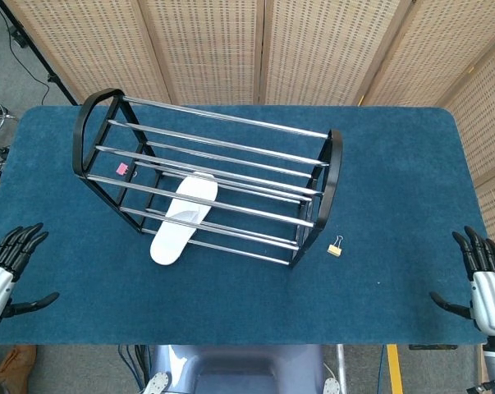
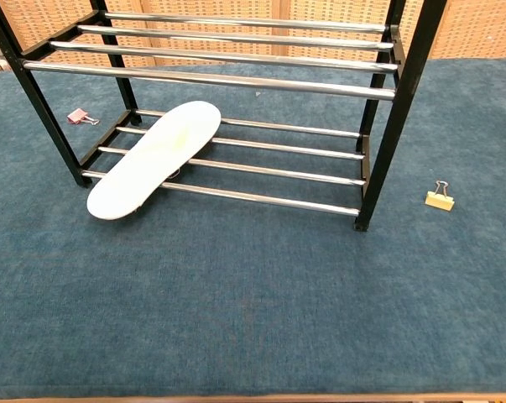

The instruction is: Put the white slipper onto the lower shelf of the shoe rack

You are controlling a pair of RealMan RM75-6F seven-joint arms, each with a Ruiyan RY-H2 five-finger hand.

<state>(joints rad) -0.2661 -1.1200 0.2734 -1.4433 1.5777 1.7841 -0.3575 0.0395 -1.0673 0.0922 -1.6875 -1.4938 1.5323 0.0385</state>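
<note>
Flat white foam slipper (image 2: 154, 157) lying sole-up-ish across chrome bars of lower shelf of black-framed, chrome-railed shoe rack (image 1: 329, 176), toe end well in, heel end poking out past front bar and touching blue felt-covered table (image 1: 395, 164). So partly placed, not fully seated, by the look of it. Left hand (image 1: 2, 271) parked at near-left table edge, fingers spread, holding nothing, well apart from slipper. Right hand (image 1: 487, 279) at near-right edge, fingers apart too, empty. Neither hand visible in chest view. To finish well, if judged unfinished: bring left hand in low from front, under top rails, flat fingers vs. heel end, nudge along slipper's own axis toward back-right so heel clears front bar and rests on at least two bars. Keep push gentle; light foam likely to skid or tip btwn bars. Avoid hooking fingers on front upright. Small yellow binder clip (image 2: 439, 196) right of rack and pink binder clip (image 2: 78, 116) at left rear leg both out of the way, no need to touch.
</note>
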